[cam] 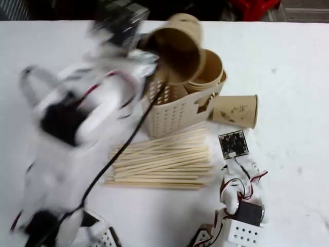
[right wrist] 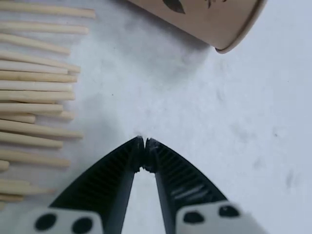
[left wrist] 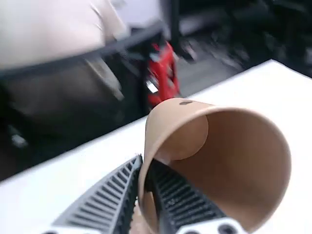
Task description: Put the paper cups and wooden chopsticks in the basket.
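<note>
High view: held tilted over the cream slotted plastic basket (cam: 175, 116) beside nested cups (cam: 211, 69), a tan paper cup (cam: 177, 49); liable to fall outside if released off-centre.

Left wrist view: pinched thinly across the rim by the left pincer (left wrist: 145, 163), so prone to slipping.

Right wrist view: nothing between the shut tips of the right pincer (right wrist: 145, 142), over the white bench (right wrist: 219, 122), near a lying cup (right wrist: 204, 19) and pale wooden chopsticks (right wrist: 34, 87).
</note>
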### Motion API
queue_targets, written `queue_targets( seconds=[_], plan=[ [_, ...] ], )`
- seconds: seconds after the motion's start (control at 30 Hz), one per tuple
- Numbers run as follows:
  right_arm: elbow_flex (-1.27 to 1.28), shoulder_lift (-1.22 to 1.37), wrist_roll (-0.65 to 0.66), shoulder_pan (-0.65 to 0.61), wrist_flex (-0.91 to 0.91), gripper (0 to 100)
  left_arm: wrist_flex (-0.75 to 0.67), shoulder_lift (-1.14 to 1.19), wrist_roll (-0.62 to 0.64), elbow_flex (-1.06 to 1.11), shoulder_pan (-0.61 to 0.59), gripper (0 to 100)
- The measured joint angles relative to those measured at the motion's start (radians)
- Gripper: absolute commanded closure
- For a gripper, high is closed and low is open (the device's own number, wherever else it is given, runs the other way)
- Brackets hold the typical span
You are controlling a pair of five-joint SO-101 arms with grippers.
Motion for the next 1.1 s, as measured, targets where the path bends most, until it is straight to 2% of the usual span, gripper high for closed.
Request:
queue_targets(
  seconds=[0.2, 0.37, 0.5, 0.7, 0.9, 1.1],
  plan=[
    [0.0, 0.0, 0.0, 0.0, 0.0, 98.1, 0.229, 0.405, 0.052, -0.362, 0.087, 98],
    [0.0, 0.0, 0.0, 0.0, 0.0, 98.1, 0.443, 0.661, 0.072, -0.654, 0.089, 98],
    [0.0, 0.0, 0.0, 0.0, 0.0, 98.1, 0.542, 0.792, 0.074, -0.852, 0.087, 98],
    [0.0, 0.0, 0.0, 0.0, 0.0, 98.1, 0.563, 0.842, 0.074, -0.971, 0.087, 96],
    [0.0, 0.0, 0.0, 0.0, 0.0, 98.1, 0.563, 0.858, 0.074, -0.996, 0.087, 80],
    [0.0, 0.0, 0.0, 0.0, 0.0, 98.1, 0.517, 0.858, 0.072, -0.996, 0.089, 81]
  ],
)
